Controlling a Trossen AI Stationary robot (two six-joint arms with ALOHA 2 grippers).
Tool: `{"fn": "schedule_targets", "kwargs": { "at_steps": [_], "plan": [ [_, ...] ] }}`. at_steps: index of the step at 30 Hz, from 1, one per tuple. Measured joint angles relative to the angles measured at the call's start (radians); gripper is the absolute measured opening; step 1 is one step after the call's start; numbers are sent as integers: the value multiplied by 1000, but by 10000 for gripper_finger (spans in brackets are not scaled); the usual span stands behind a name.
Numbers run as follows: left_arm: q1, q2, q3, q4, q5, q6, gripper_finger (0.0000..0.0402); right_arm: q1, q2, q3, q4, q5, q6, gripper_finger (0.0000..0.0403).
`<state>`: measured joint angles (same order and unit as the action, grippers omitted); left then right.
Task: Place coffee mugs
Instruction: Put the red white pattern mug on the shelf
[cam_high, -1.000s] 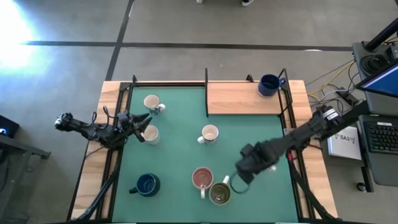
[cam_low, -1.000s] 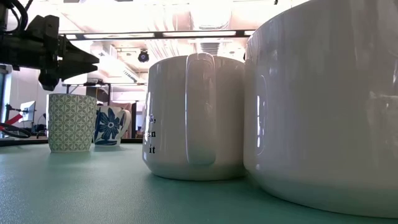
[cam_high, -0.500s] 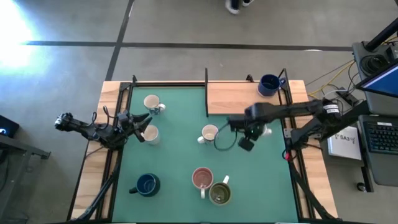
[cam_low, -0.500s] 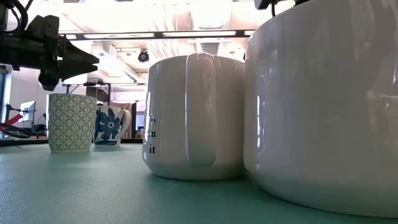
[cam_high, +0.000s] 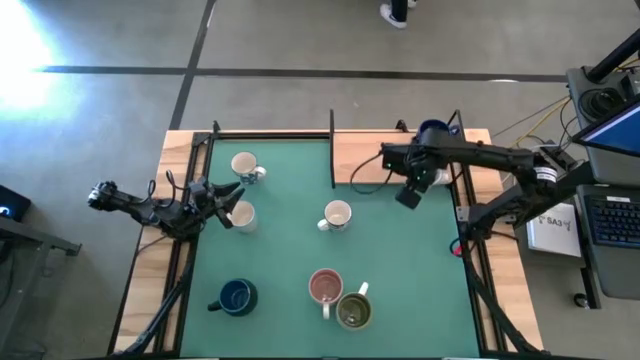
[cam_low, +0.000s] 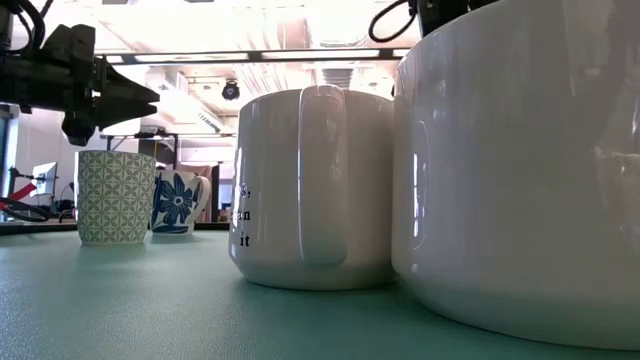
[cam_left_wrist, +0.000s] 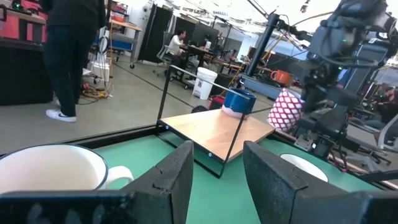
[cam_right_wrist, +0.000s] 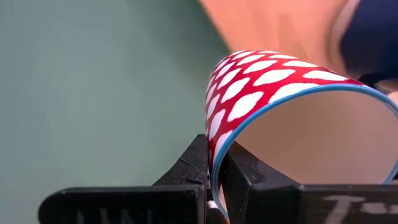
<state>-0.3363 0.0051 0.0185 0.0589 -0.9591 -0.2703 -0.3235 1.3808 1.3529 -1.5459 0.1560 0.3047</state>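
The right gripper (cam_high: 422, 182) is hanging over the wooden shelf (cam_high: 375, 160) at the far right of the desk (cam_high: 290, 260), its jaws pinching the rim of a red-and-white patterned mug (cam_right_wrist: 261, 87), just beside the dark blue mug (cam_high: 432, 135) standing on that shelf. The left gripper (cam_high: 225, 198) is waiting at the desk's left edge with its jaws partly open, holding nothing, next to two white mugs (cam_high: 244, 166). On the green mat, a cream mug (cam_high: 337, 215) is sitting mid-desk, while another blue mug (cam_high: 235, 296), a pink mug (cam_high: 325, 287) and an olive-green mug (cam_high: 354, 311) are lining the near side.
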Motion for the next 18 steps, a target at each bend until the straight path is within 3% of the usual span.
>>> {"fn": "schedule_targets", "kwargs": {
  "at_steps": [18],
  "plan": [
    [0, 0, 0, 0, 0, 0, 123, -249, 8, -33, 8, 30, -372, 13]
  ]
}}
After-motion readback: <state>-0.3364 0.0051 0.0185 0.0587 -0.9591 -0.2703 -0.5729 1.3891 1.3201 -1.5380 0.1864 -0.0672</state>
